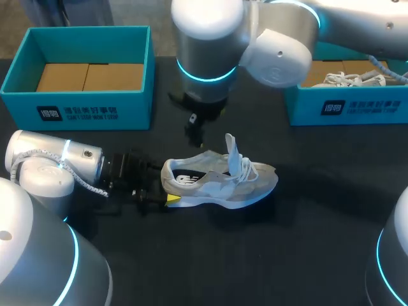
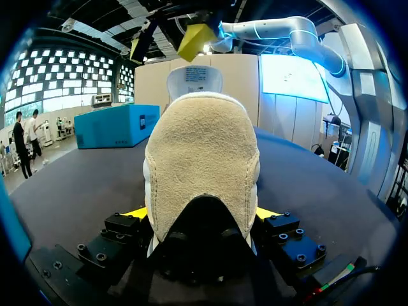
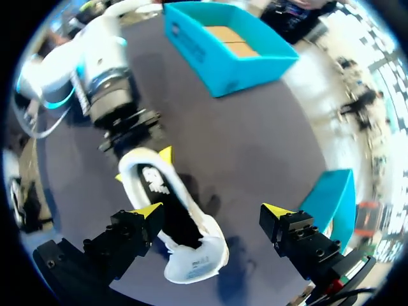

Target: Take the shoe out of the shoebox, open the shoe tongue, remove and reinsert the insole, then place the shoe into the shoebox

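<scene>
Your left gripper (image 2: 201,213) clamps the rounded, fuzzy heel of the pale shoe (image 1: 220,182); your right gripper (image 3: 212,210) hangs above it, fingers wide apart.

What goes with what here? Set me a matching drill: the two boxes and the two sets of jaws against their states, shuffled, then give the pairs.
Things:
1. left box
2. right box
3. left jaws
4. right jaws

States:
A. open, above the shoe
B. shut on that shoe's heel
C. brown cardboard inside, no shoe
D. a second shoe with white laces inside

Pairs: 1-C, 2-D, 3-B, 4-A
</scene>
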`<action>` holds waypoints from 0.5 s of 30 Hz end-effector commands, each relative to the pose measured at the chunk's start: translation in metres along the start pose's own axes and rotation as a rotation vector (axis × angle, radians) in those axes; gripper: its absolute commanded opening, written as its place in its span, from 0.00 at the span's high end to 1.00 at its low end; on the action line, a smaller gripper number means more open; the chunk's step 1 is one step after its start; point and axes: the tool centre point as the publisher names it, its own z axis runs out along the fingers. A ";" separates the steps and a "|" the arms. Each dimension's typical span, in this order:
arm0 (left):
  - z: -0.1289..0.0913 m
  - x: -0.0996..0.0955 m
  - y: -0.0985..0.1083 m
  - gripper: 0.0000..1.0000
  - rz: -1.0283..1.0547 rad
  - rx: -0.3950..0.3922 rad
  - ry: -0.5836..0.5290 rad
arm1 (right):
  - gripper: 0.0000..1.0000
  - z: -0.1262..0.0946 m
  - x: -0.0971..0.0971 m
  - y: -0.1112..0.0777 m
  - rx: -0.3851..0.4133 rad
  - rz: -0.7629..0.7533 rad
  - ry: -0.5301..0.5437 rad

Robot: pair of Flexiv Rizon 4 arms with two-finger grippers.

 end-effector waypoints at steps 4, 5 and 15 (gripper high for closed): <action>0.000 0.002 0.003 1.00 0.001 0.000 -0.002 | 0.00 0.009 0.007 0.014 0.066 -0.074 0.025; 0.000 0.002 0.003 1.00 0.001 0.000 -0.002 | 0.00 0.009 0.007 0.014 0.066 -0.074 0.025; 0.000 0.002 0.003 1.00 0.001 0.000 -0.002 | 0.00 0.011 0.005 0.017 0.072 -0.121 0.033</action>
